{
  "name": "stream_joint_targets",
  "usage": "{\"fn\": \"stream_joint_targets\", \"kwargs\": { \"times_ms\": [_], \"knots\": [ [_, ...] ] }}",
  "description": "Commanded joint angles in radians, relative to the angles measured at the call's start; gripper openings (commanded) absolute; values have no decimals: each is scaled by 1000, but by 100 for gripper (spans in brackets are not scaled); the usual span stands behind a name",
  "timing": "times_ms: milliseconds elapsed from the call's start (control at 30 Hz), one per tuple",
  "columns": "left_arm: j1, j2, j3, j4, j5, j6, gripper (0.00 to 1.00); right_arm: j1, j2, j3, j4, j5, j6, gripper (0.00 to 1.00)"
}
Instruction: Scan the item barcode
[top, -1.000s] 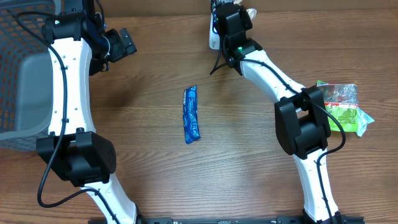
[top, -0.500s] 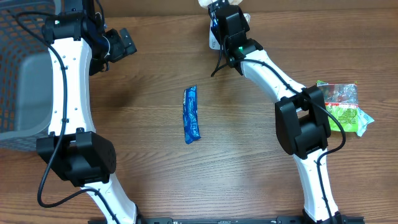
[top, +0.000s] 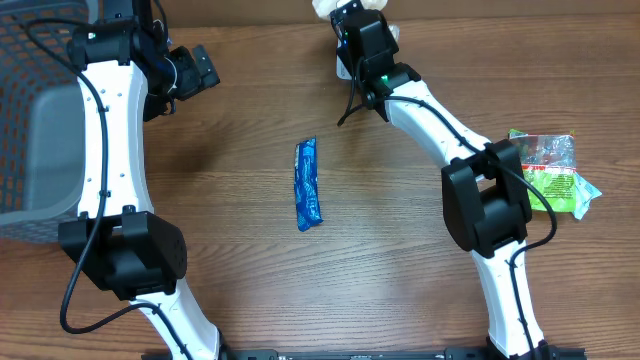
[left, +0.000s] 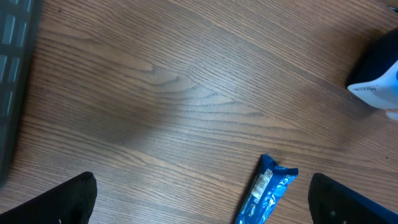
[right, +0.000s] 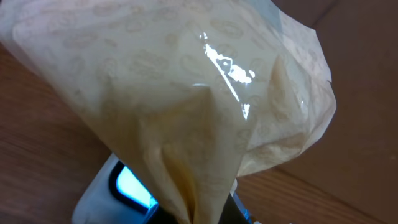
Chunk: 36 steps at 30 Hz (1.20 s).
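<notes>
Cream bag (right: 186, 93) in front of scanner (right: 102, 193); blue wrapper (top: 308, 198) mid-table

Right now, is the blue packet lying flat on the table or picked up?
Lying flat. The blue packet rests full length on the wooden table, with nothing touching it.

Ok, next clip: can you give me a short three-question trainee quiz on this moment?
1. True or false: neither tool touches the blue wrapper.
2. Which tool holds the cream bag? A) left B) right C) neither
3. Fill in: the left tool stands ____ (open/shut).
Key: 1 true; 2 B, the right tool; 3 open.
</notes>
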Motion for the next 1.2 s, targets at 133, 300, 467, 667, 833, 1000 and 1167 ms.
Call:
{"fn": "stream_joint_targets", "kwargs": {
  "times_ms": [133, 300, 467, 667, 833, 1000, 1167],
  "knots": [
    [-3, 3, -3, 3, 4, 23, 100, -6, -350, 14, -275, -244, 304, 4],
    [-3, 3, -3, 3, 3, 23, 100, -96, -526, 14, -561, -244, 507, 4],
    [-3, 3, -3, 3, 3, 23, 100, -311, -631, 14, -895, -245, 740, 4],
    [-3, 3, -3, 3, 4, 23, 100, -591, -608, -18, -1176, -267, 828, 4],
    [-3, 3, -3, 3, 3, 23, 100, -737, -576, -147, -1204, -358, 817, 4],
    [-3, 3, -3, 3, 4, 22, 100, -797, -570, -332, -1115, -358, 817, 15],
    [-3, 3, -3, 3, 3, 23, 100, -816, -570, -441, -1012, -358, 817, 34]
  ]
}}
